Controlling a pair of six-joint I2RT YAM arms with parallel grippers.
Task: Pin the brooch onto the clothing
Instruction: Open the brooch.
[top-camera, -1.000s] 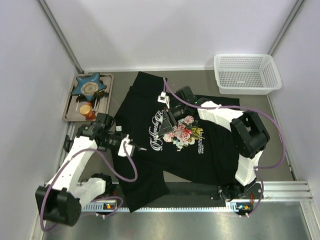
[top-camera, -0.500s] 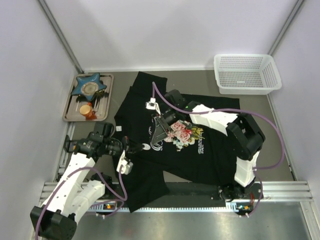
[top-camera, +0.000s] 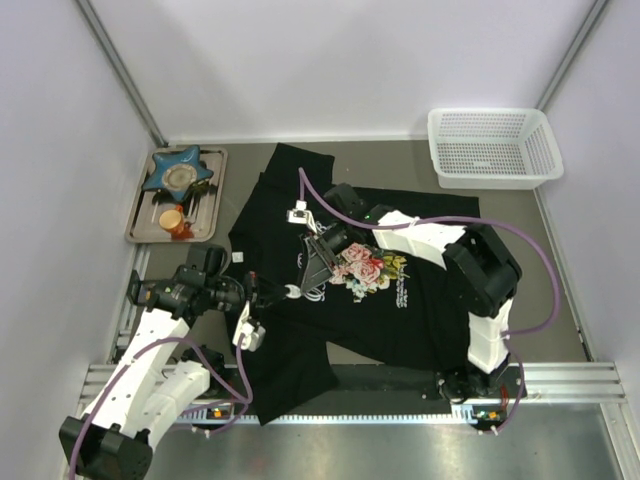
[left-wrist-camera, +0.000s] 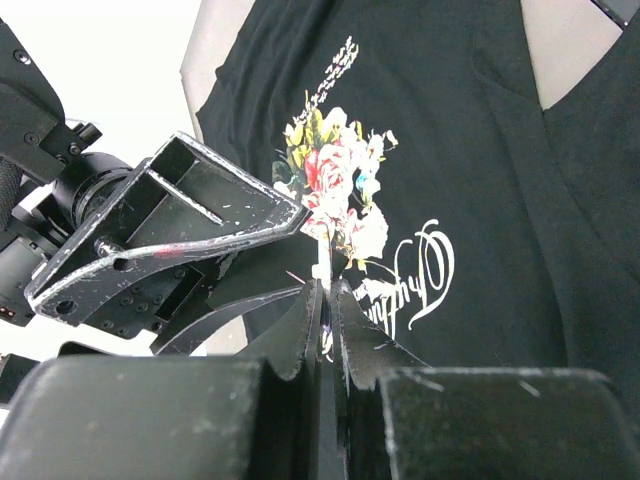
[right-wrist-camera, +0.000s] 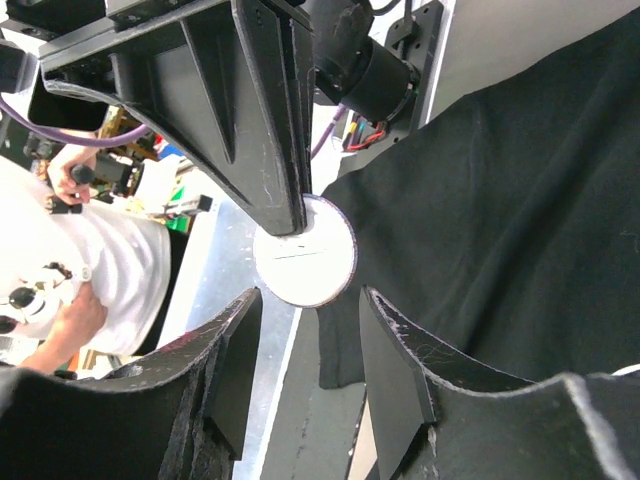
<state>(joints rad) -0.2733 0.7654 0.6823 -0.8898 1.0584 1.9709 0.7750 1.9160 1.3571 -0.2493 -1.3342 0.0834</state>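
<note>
The black T-shirt (top-camera: 420, 310) with the rose print (top-camera: 362, 266) lies flat on the table. My left gripper (top-camera: 283, 293) is shut on the brooch (right-wrist-camera: 305, 263), a small pale round disc, and holds it above the shirt's left side. In the left wrist view the brooch (left-wrist-camera: 322, 262) shows edge-on between my shut fingertips, and the shirt (left-wrist-camera: 480, 150) lies beyond. My right gripper (top-camera: 310, 270) is open right beside it. In the right wrist view its fingers (right-wrist-camera: 225, 370) stand either side of the disc, just short of it, not touching.
A white mesh basket (top-camera: 492, 145) stands at the back right. A metal tray (top-camera: 208, 195) at the back left holds a blue star-shaped dish (top-camera: 178, 172) and a small orange item (top-camera: 172, 218). The side walls stand close.
My right gripper has edged a little to the left, beside my left gripper. My left gripper has stayed over the shirt's left side, still holding the brooch.
</note>
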